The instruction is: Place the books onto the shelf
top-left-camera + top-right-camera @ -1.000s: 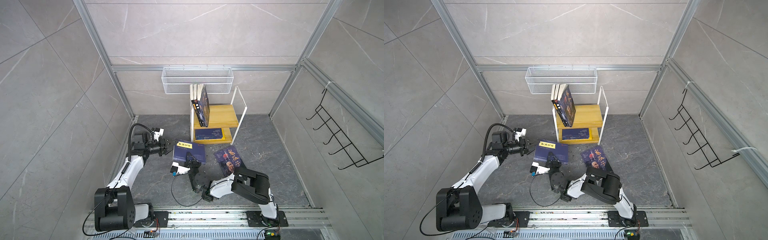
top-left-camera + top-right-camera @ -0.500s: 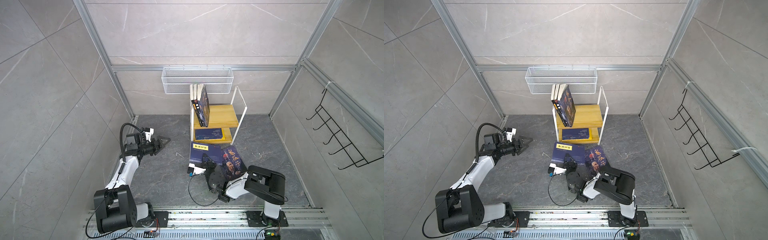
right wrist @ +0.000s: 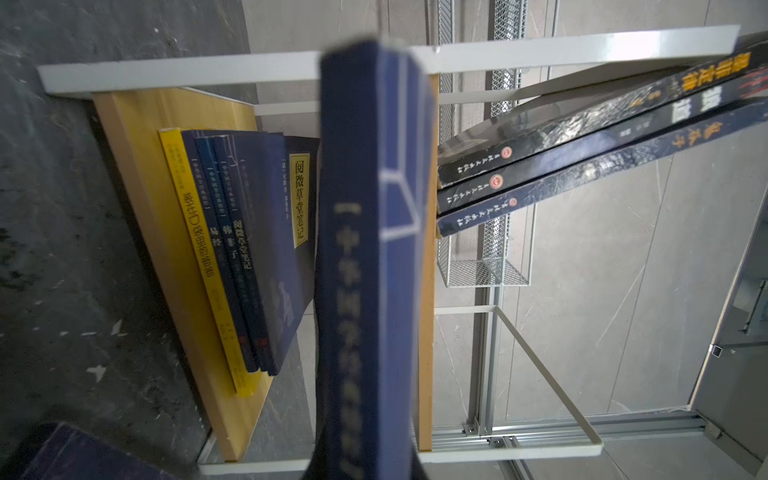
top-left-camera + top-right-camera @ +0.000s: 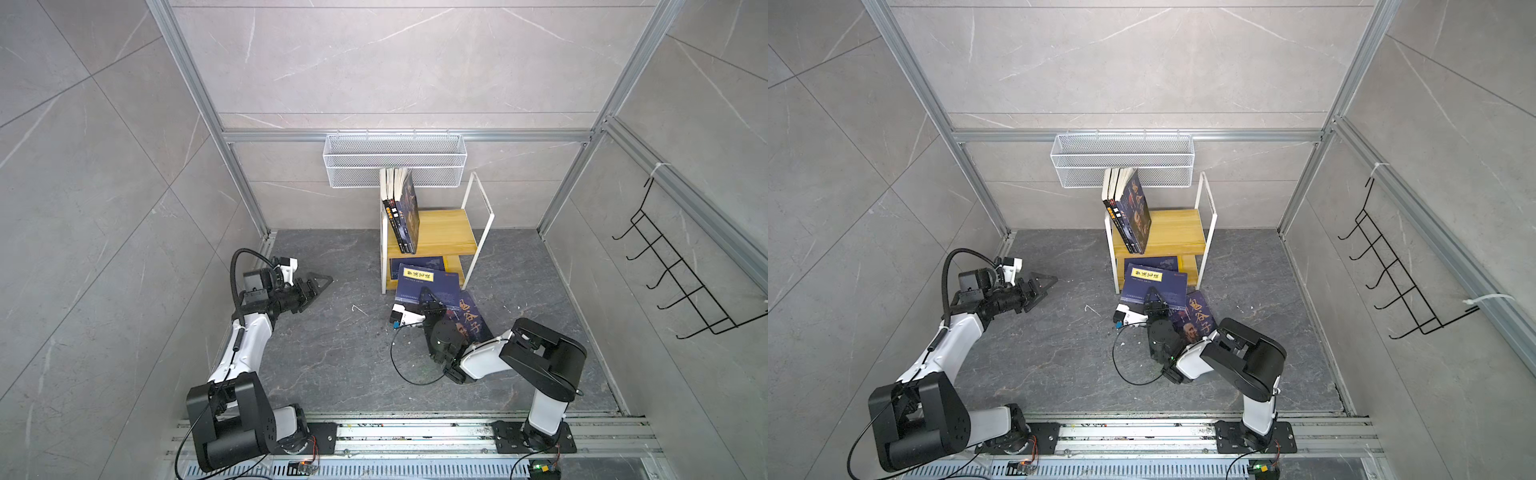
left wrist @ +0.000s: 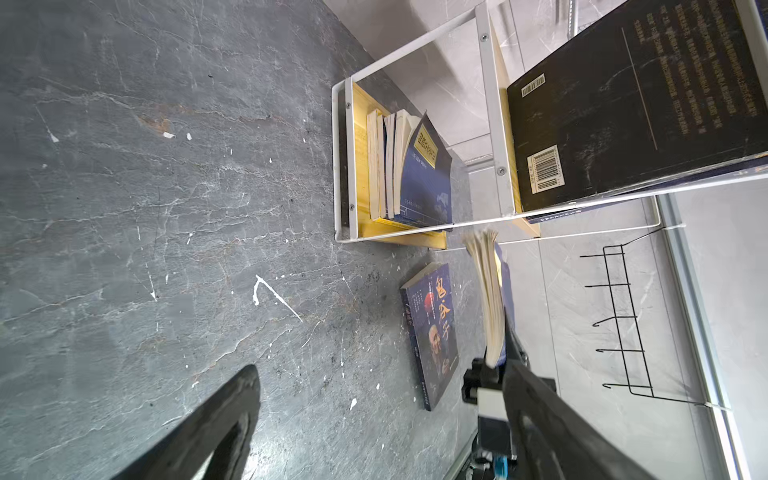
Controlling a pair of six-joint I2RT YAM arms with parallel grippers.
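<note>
Books: navy book (image 4: 433, 279) is pinched at its near edge in the right tool (image 4: 427, 293), cover up, at the front of the shelf (image 4: 484, 232). It looks level with the gap above the lower-tier stack (image 4: 417, 262).

Left tool (image 4: 321, 284) has let go and retreated toward the tabletop's (image 4: 340, 357) left edge, jaws wide, empty. Handover done; insertion next.

Upper board (image 4: 448, 230) is free on the right. Portrait book (image 4: 473, 323) lies beside the right arm.

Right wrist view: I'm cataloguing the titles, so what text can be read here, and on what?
"阅微草堂笔记": yellow label on the top book of the lower-tier stack.
"易经": navy spine in that stack.
"韩非子": neighbouring spine.
"鬼谷子": outermost leaning book, upper tier.
Held navy book: spine print too blurred to read.
Yellow spine: unclear.
</note>
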